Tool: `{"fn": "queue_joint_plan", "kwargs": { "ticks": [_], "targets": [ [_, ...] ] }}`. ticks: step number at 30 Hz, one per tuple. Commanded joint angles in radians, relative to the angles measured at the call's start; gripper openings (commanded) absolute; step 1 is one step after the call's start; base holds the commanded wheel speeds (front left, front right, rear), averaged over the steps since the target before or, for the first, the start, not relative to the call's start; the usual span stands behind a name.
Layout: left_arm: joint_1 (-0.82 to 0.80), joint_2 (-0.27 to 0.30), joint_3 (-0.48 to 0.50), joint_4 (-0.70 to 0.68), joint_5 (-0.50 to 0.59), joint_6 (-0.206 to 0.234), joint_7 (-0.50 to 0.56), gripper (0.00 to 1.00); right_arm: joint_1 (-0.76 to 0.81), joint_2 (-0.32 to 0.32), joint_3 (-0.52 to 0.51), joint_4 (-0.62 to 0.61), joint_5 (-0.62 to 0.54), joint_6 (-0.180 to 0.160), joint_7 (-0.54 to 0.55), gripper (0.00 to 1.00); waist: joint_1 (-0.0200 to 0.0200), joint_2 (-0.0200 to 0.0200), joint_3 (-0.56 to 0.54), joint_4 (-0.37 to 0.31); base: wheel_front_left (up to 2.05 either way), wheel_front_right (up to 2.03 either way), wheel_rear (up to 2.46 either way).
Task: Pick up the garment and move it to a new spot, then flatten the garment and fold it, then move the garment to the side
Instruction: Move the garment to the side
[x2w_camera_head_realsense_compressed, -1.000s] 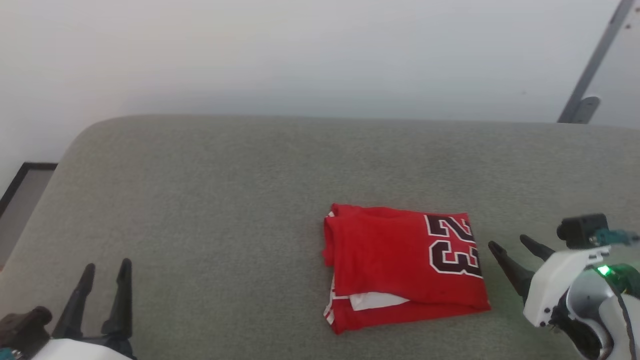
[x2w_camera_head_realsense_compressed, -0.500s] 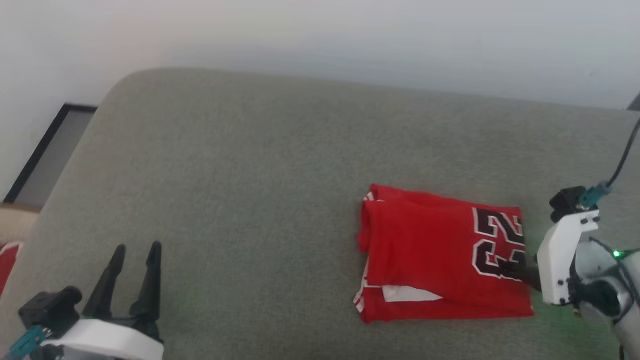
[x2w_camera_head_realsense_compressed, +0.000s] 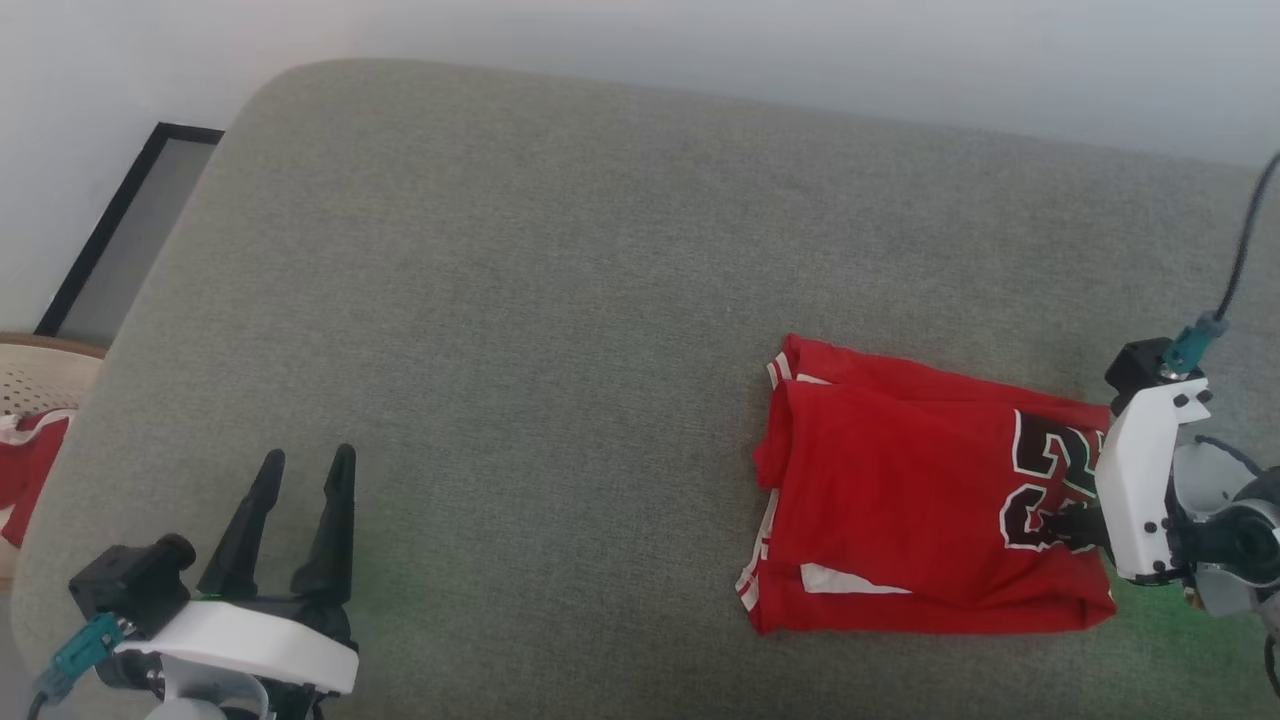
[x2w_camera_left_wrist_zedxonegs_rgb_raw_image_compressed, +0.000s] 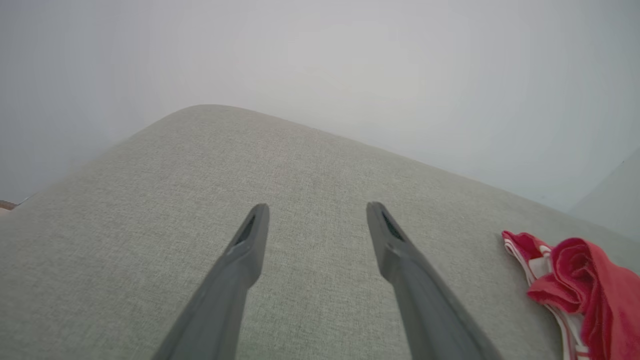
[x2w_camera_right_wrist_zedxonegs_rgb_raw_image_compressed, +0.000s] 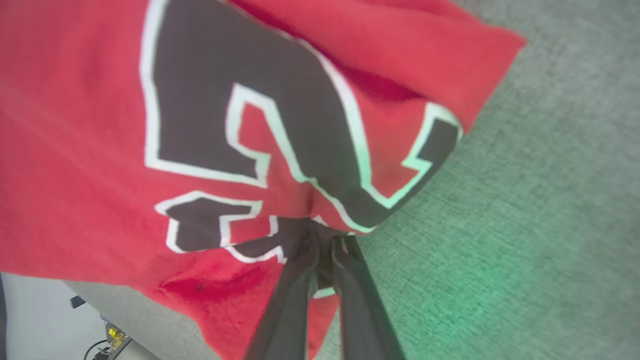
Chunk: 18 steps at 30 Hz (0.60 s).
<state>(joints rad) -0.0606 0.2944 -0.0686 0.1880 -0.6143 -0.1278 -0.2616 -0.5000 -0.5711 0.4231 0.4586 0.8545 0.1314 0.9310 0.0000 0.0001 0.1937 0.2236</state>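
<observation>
A pale wall (x2w_camera_head_realsense_compressed: 640, 40) is standing behind a table (x2w_camera_head_realsense_compressed: 500, 300) covered in grey fabric with a rounded far-left corner. At the far left, beyond the table edge, a pale perforated basket (x2w_camera_head_realsense_compressed: 40, 375) is holding a red-and-white cloth (x2w_camera_head_realsense_compressed: 25, 470), and a dark-framed panel (x2w_camera_head_realsense_compressed: 130, 230) is resting on the floor against the wall.

The left gripper (x2w_camera_head_realsense_compressed: 308, 455) is hovering over the near-left part of the table, well apart from the garment. In the left wrist view, the left gripper (x2w_camera_left_wrist_zedxonegs_rgb_raw_image_compressed: 317, 207) is showing its jaws released and spread wide, with bare fabric between them.

The garment (x2w_camera_head_realsense_compressed: 900, 500) is lying folded on the right part of the table, red side up, with white trim showing along its left edge and the black-and-white number at its right end.

The right gripper (x2w_camera_head_realsense_compressed: 1070, 525) is reaching in from the right at that number. In the right wrist view, the right gripper (x2w_camera_right_wrist_zedxonegs_rgb_raw_image_compressed: 325, 235) is clenching its jaws on a pinch of the garment (x2w_camera_right_wrist_zedxonegs_rgb_raw_image_compressed: 75, 150) at the lower edge of the number. A green glow is falling on the table beside it.
</observation>
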Motion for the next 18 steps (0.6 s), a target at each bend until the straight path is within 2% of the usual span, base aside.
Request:
{"fn": "queue_joint_plan", "kwargs": {
  "ticks": [1,5,11,18],
  "targets": [
    [-0.015,-0.004,0.0,0.0,0.007,-0.002,-0.004,1.0,0.029,0.018,0.007,0.013,0.011,-0.002,-0.007,0.0,0.0,-0.0001,0.004,-0.003,0.0,0.0,0.0],
    [-0.035,-0.001,-0.001,-0.003,0.007,-0.002,-0.004,1.0,0.02,-0.002,-0.029,-0.015,0.022,-0.002,-0.008,0.0,0.0,-0.0001,0.015,-0.014,0.0,0.0,0.0],
    [-0.072,0.004,-0.026,-0.005,0.005,-0.002,-0.004,1.0,0.02,-0.068,-0.069,-0.07,0.026,-0.002,-0.01,0.0,0.0,-0.0001,0.032,-0.041,0.0,0.0,0.0],
    [-0.147,0.011,-0.074,-0.017,0.009,-0.002,-0.004,1.0,-0.021,-0.149,-0.126,-0.086,0.032,-0.002,-0.029,0.0,0.0,-0.0001,0.069,-0.106,0.0,0.0,0.0]
  ]
}}
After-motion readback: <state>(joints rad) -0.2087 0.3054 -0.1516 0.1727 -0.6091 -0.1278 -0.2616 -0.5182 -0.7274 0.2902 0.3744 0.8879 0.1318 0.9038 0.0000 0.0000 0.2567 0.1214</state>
